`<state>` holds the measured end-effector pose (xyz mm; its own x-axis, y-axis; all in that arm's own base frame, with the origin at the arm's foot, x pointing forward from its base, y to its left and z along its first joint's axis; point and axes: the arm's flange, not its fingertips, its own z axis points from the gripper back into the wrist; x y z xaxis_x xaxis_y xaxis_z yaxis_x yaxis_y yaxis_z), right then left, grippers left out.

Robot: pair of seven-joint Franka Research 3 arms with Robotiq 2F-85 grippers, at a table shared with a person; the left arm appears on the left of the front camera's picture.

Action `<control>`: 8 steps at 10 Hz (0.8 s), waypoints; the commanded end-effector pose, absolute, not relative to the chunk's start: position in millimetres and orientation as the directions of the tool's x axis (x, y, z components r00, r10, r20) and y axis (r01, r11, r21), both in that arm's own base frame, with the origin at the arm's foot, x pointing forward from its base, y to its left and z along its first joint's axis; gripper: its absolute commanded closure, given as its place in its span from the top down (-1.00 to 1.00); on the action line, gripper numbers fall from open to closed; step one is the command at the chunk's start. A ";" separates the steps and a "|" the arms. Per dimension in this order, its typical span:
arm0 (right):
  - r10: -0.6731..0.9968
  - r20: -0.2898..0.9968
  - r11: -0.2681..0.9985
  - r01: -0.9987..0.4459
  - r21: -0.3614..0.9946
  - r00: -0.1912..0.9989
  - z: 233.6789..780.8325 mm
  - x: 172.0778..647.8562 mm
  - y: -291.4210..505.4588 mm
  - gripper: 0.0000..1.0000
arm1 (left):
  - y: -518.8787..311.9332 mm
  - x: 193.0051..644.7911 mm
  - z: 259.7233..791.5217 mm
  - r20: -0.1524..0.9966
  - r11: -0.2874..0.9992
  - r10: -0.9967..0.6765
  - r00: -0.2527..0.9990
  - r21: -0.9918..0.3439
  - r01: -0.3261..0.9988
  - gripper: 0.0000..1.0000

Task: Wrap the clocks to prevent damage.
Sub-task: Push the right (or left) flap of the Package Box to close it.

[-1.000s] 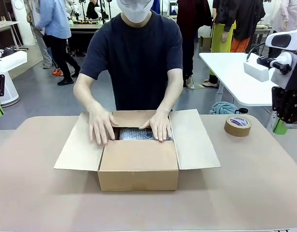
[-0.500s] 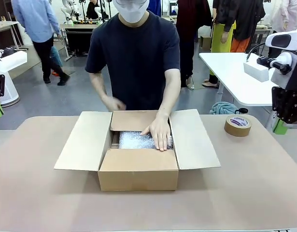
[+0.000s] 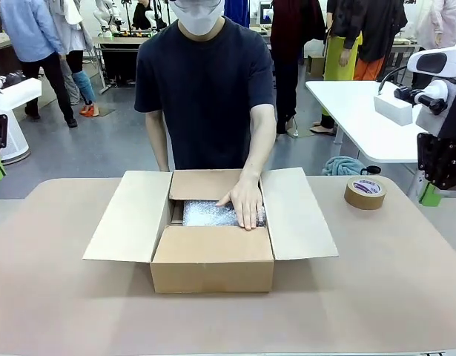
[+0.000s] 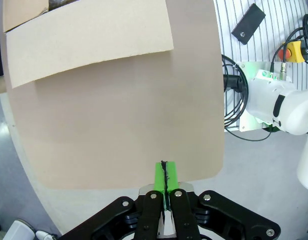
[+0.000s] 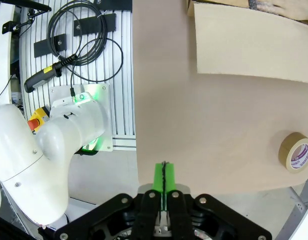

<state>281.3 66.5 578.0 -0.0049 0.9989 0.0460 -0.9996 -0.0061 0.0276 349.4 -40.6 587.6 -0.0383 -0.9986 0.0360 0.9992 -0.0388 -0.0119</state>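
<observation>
1. The left fingers (image 4: 159,177) are closed, their green pads pressed flat together with nothing between them. They hang just off the rounded edge of the tan surface (image 4: 118,125).
2. The right fingers (image 5: 159,177) are closed the same way and hold nothing. They hang at the opposite edge of the surface, with a roll of tape (image 5: 296,152) lying flat off to one side.
3. From the front, both sets of fingers sit at the far margins, well apart from everything on the surface.
4. A cardboard box (image 3: 213,271) stands in the middle of the surface. Its two side flaps are splayed outward, its far flap is folded inward, and its near flap lies across the front part of the opening.
5. Inside the box, toward the far side, lies a bubble-wrap bundle (image 3: 209,213). The wrap hides whatever is in it, so no clock face can be made out.
6. The person's hand (image 3: 246,204) rests flat on the bundle's right end, fingers pointing down into the box. The person's other arm hangs at their side behind the box.
7. In the front view the roll of tape lies to the right of the box, apart from its flap, near the right arm.
</observation>
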 end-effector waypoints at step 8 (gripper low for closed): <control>0.998 0.060 -0.017 -0.999 0.038 -0.015 579.1 281.1 66.1 -0.98 | 23.4 389.3 480.6 0.522 0.045 -0.851 -0.063 0.192 0.980 -0.98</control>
